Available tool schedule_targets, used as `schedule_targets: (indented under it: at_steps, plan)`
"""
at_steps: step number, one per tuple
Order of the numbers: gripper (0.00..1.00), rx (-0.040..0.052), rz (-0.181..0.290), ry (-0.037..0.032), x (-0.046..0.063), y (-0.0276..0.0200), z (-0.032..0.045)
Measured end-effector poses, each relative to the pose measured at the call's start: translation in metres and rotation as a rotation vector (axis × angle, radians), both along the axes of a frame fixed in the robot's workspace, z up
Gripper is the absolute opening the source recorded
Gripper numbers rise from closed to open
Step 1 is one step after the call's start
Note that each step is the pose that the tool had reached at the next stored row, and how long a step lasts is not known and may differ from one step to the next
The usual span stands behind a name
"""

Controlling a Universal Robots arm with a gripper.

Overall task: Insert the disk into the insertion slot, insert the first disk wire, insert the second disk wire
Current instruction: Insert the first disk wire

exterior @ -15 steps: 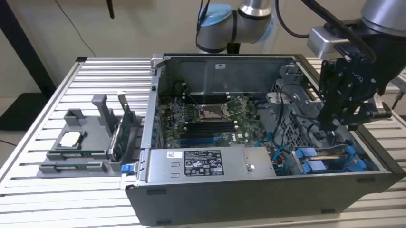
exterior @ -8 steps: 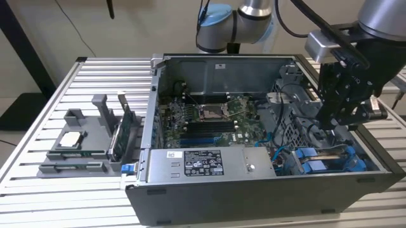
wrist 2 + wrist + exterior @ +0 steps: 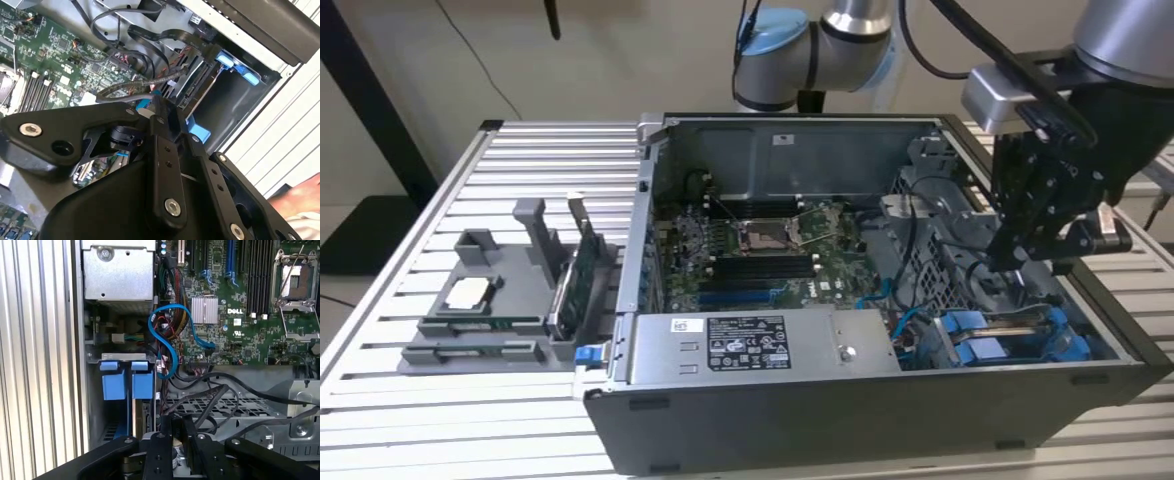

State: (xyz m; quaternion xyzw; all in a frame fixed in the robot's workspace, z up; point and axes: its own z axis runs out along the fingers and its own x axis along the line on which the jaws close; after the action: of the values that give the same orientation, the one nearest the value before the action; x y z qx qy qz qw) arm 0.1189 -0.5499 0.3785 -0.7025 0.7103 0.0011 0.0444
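- Hovering inside the open steel computer case (image 3: 854, 420), the black, angular gripper (image 3: 1014, 262) hangs over the drive corner at the exterior view's right. Most likely it is clenched on something thin.
- The disk (image 3: 1014, 326) sits edge-on in the insertion slot (image 3: 95, 405), a dark grey metal bay fronted by glossy blue plastic tabs (image 3: 112, 382).
- Braided black cables (image 3: 195, 400) and a looping blue flat cable (image 3: 170, 306) lie near the gripper in the first wrist view.
- A green circuit board (image 3: 761, 250), ribbed with black slots, lines the case floor beside a grey labelled box (image 3: 747, 345).
- A slatted aluminium table (image 3: 520, 180) carries the case.
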Motion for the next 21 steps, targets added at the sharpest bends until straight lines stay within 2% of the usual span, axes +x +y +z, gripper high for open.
schedule_targets:
  at_steps: [7, 12, 21]
  plan:
    - [0.19, -0.0001, -0.001, 0.0001, 0.003, -0.0029, -0.0024]
    - [0.19, -0.0018, -0.006, 0.0, 0.005, -0.0082, -0.0039]
    - [0.19, -0.0018, -0.015, 0.0001, 0.006, -0.0181, -0.0129]
